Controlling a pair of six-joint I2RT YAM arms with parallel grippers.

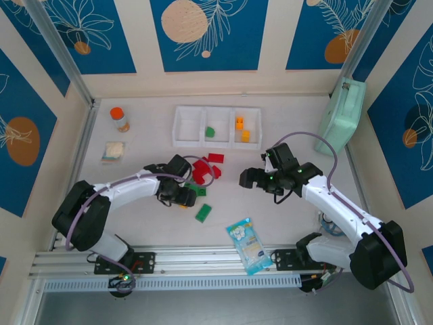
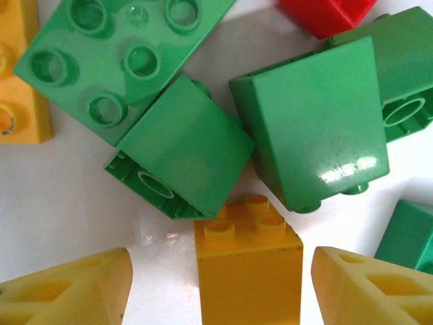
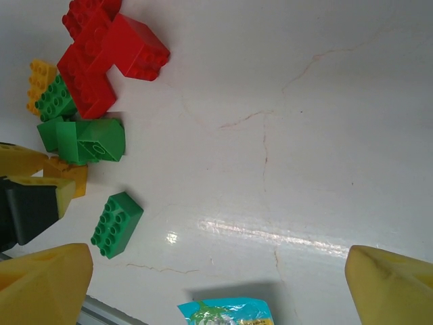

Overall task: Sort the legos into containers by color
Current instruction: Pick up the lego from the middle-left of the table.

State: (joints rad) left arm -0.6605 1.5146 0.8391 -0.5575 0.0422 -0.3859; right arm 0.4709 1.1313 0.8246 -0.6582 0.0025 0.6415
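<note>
**Yellow brick between my left fingers**

My left gripper point(image 2: 220, 291) straddles an upright yellow-orange brick point(image 2: 247, 267), jaws half-spread with a gap on each side. Just beyond lie glossy green bricks point(image 2: 314, 128), tipped over, then red bricks point(image 2: 325, 10). My right gripper point(image 3: 220, 284) hangs wide, holding nothing. Farther off, the white containers point(image 1: 218, 143) hold a lone green piece point(image 1: 210, 132) and two orange pieces point(image 1: 239, 122).

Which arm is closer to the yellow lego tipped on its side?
Left. The left fingers straddle the yellow lego; the right fingers hover well off to its right.
</note>
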